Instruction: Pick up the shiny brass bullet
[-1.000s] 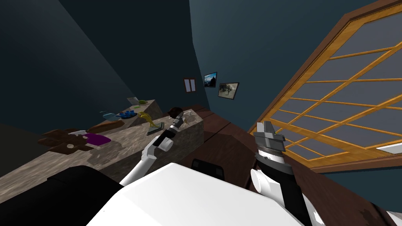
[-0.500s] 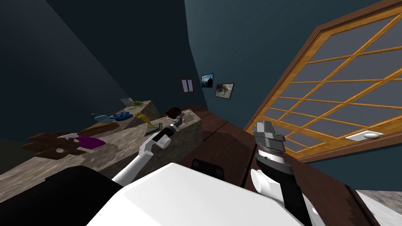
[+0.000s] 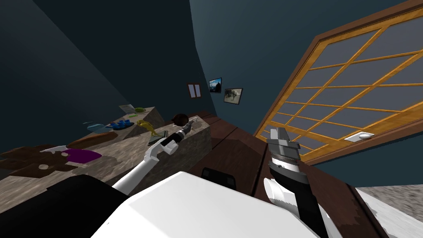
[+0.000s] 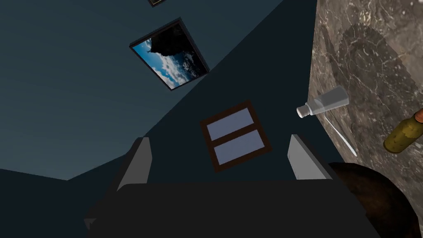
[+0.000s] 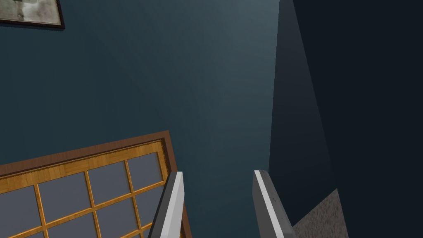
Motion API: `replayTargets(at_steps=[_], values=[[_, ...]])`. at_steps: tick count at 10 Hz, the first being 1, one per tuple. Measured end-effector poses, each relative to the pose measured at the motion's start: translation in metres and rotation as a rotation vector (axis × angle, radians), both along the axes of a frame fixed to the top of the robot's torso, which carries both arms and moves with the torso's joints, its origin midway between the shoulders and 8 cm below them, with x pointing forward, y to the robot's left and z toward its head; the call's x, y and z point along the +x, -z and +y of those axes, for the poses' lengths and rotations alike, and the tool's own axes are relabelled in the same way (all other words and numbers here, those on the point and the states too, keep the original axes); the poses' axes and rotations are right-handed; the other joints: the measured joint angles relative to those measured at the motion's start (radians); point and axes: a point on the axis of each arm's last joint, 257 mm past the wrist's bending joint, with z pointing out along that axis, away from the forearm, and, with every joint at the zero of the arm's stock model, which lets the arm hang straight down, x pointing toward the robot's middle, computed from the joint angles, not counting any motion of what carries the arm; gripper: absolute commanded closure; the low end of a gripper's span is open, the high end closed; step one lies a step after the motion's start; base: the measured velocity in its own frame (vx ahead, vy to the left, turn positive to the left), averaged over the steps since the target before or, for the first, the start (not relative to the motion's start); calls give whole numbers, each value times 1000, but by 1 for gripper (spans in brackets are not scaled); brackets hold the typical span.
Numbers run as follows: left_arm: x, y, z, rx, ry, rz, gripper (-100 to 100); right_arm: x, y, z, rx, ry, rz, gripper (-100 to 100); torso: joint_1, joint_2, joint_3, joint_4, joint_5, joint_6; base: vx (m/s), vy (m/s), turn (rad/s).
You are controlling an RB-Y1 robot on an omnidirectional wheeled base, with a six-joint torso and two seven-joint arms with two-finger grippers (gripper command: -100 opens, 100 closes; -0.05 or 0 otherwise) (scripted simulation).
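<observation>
Left arm has stretched farther along the marble surface [image 3: 124, 153], and my head camera has swung a bit. Left tool [image 4: 221, 163] is at the surface's far end, spread wide and empty, aimed at the wall. Brass bullet [image 4: 404, 133] lies on the surface off to that tool's side, apart from it, near a clear bottle [image 4: 324, 103] and a thin white stick [image 4: 341, 134]. Dark brown round thing [image 4: 371, 198] sits just by one finger. Right tool [image 5: 217, 177] is raised, blades apart, holding nothing.
</observation>
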Motion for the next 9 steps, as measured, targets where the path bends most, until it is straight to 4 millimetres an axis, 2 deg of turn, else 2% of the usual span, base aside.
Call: replayTargets(at_steps=[2,7,9], values=[[-1,19,17,31,-26,68,-100,0,0,0,0,0,0,0,0,-1,-1,0,0,0,27,-3,-82],[-7,52,54,93,-87,208,-100,0,0,0,0,0,0,0,1,-2,-1,0,0,-1,37,1,-98],[-16,77,78,129,-132,302,-100,0,0,0,0,0,0,0,1,-4,-2,-1,0,0,64,7,-140]])
